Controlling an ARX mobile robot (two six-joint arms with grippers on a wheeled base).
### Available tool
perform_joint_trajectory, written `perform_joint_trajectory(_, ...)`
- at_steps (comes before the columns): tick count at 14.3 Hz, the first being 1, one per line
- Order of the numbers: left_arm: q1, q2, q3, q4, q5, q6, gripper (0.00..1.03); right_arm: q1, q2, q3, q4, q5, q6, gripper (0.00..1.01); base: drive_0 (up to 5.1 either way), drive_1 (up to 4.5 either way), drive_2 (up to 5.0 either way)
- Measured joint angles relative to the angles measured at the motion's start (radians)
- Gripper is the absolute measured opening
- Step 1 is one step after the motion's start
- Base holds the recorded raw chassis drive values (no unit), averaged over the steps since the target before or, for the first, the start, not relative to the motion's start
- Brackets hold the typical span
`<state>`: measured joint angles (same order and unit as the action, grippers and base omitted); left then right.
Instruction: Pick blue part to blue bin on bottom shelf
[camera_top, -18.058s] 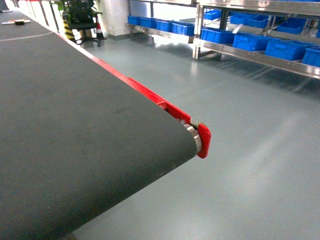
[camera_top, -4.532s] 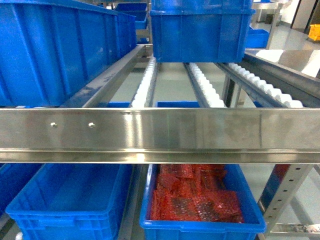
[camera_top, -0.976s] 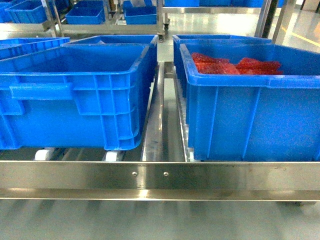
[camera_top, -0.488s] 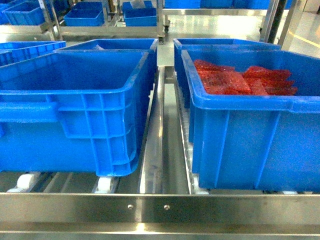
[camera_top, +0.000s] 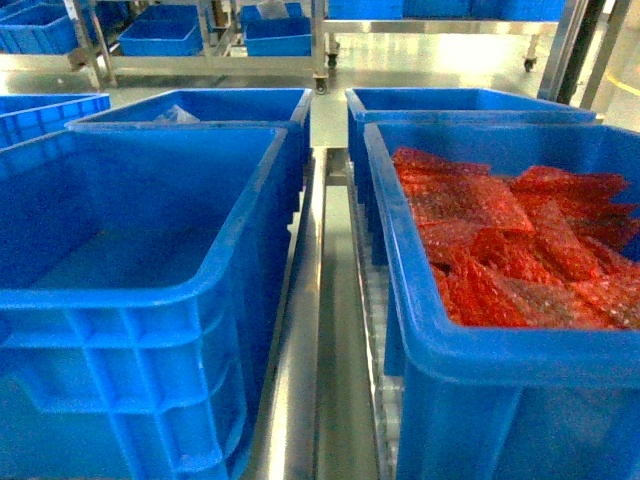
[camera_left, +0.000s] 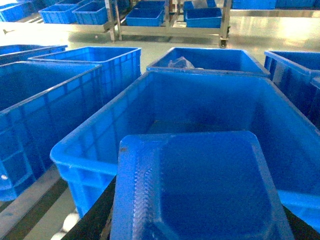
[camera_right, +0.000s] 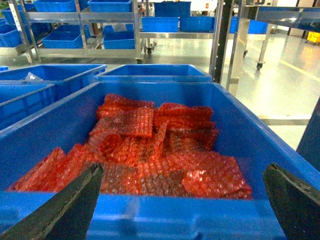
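Blue part sits in your left claw, held just before the empty near-left bin; release remains. Your right claw gapes wide over red bubble-wrap pouches.

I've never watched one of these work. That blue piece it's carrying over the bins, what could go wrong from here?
The blue part blocks much of the left wrist view, so the release may be misjudged and catch the empty bin's rim. The neighbouring bin, full of red bubble-wrap bags, sits close beside it; drifting right could drop the part there.
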<state>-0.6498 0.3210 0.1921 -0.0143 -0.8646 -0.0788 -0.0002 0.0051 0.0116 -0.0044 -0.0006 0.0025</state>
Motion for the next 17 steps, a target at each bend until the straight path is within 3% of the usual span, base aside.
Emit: perform_joint_trajectory(17,0.000,0.003,0.000,0.000,0.000,0.000,0.43,0.000,0.000,0.000,-0.001,0.000,0.000,0.98,0.0,0.24,-0.2)
